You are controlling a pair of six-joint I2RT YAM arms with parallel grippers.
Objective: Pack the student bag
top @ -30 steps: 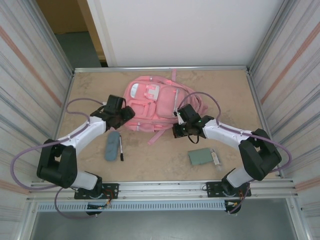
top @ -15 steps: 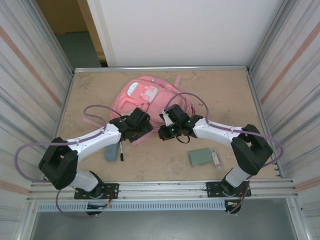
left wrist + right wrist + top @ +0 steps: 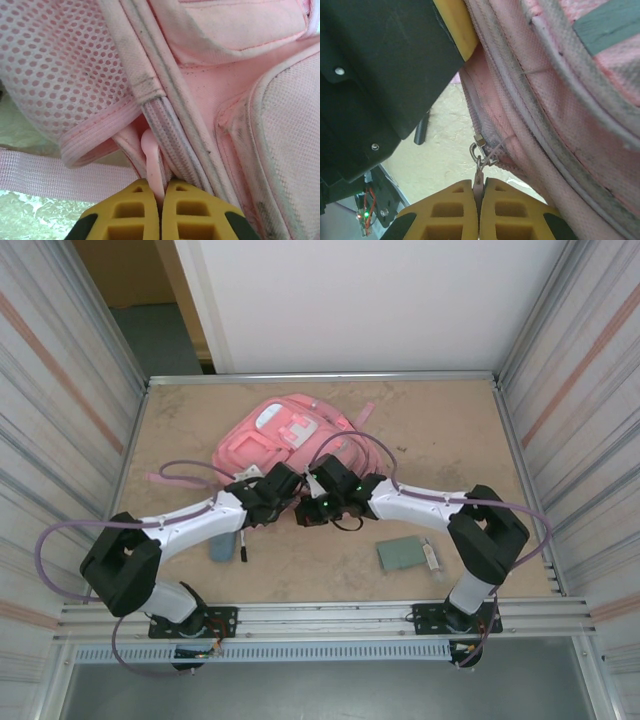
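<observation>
The student bag (image 3: 280, 430) lies at the far centre of the table (image 3: 450, 430), both arms at its near edge.
I find the left gripper (image 3: 161, 186) clenched on a pink pull tab (image 3: 151, 155) and the right gripper (image 3: 479, 186) clenched on a metal-ringed zip pull (image 3: 479, 162); a grey pouch (image 3: 220, 548) lies partly under the left arm, apart from the bag.
</observation>
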